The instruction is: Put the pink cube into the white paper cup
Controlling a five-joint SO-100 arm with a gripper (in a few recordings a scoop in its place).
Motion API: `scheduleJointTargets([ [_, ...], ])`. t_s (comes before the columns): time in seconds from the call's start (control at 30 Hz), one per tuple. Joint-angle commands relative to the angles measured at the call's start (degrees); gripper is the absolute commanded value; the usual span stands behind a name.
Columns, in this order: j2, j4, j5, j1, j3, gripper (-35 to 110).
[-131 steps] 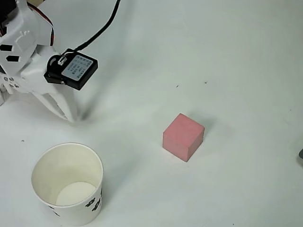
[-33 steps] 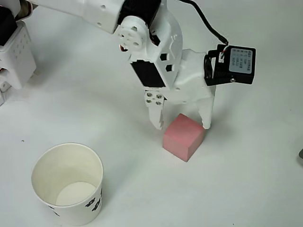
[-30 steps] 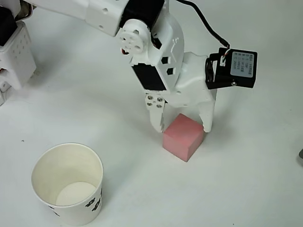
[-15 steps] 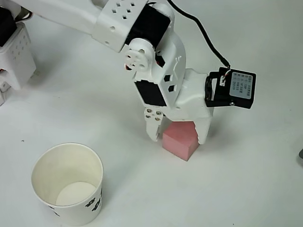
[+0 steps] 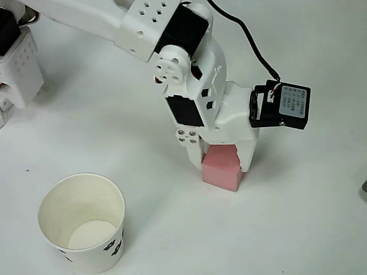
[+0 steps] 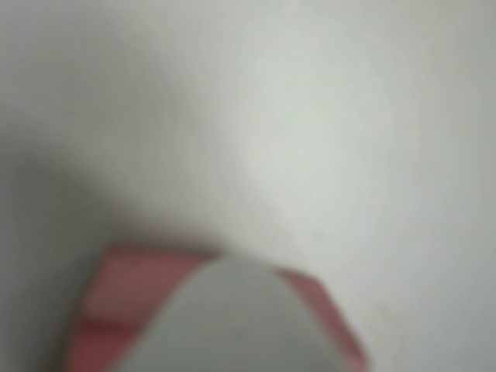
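**Plain white table, a few marks**

The table [image 5: 309, 229] is a plain matte white surface under soft light. In the overhead view a small dark speck [image 5: 27, 170] sits near the left edge, and a dark grey object [image 5: 364, 190] pokes in at the right edge, too cut off to identify. In the wrist view the table [image 6: 349, 116] appears blurred and pale.

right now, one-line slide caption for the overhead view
White arm's jaws close around the pink cube on the table, white paper cup standing empty at lower left.
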Motion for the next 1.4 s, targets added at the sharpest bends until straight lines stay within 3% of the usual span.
scheduleJointTargets([
  [0.0, 9.14, 3.34, -0.79, -0.44, -5.98, 17],
  [0.5, 27.51, 19.42, -4.13, 5.27, -6.77, 17],
  [1.37, 41.4, 30.5, -10.9, 19.69, -8.26, 18],
])
